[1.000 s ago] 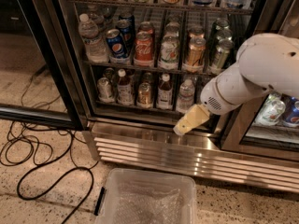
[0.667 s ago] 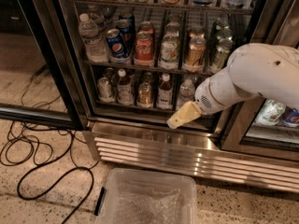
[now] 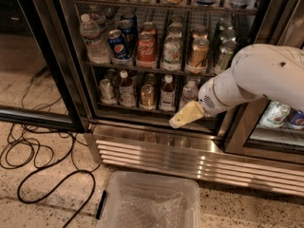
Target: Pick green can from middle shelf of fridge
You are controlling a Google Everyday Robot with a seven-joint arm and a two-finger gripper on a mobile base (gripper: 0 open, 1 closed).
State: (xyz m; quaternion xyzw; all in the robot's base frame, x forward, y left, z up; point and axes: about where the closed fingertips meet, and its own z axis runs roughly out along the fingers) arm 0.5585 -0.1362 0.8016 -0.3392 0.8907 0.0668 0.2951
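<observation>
The fridge (image 3: 156, 148) stands with its left door open. On the middle shelf (image 3: 142, 69) the dark green can (image 3: 223, 55) stands at the far right, with more dark green cans behind it. To its left are a gold-tan can (image 3: 198, 53), a whitish pale-green can (image 3: 171, 52), a red can (image 3: 146, 49) and blue cans (image 3: 118, 44). My gripper (image 3: 183, 117), tan-tipped on a white arm (image 3: 256, 80), points down-left in front of the lower shelf, below and left of the green can and apart from it.
Small bottles and cans (image 3: 126, 87) fill the lower shelf. A water bottle (image 3: 91, 37) stands at the middle shelf's left end. A clear plastic bin (image 3: 149, 201) sits on the floor in front of the fridge. Black cables (image 3: 38, 156) lie at the left.
My arm has swung left, carrying the gripper left and slightly up along the lower shelf front. The cans have not moved.
</observation>
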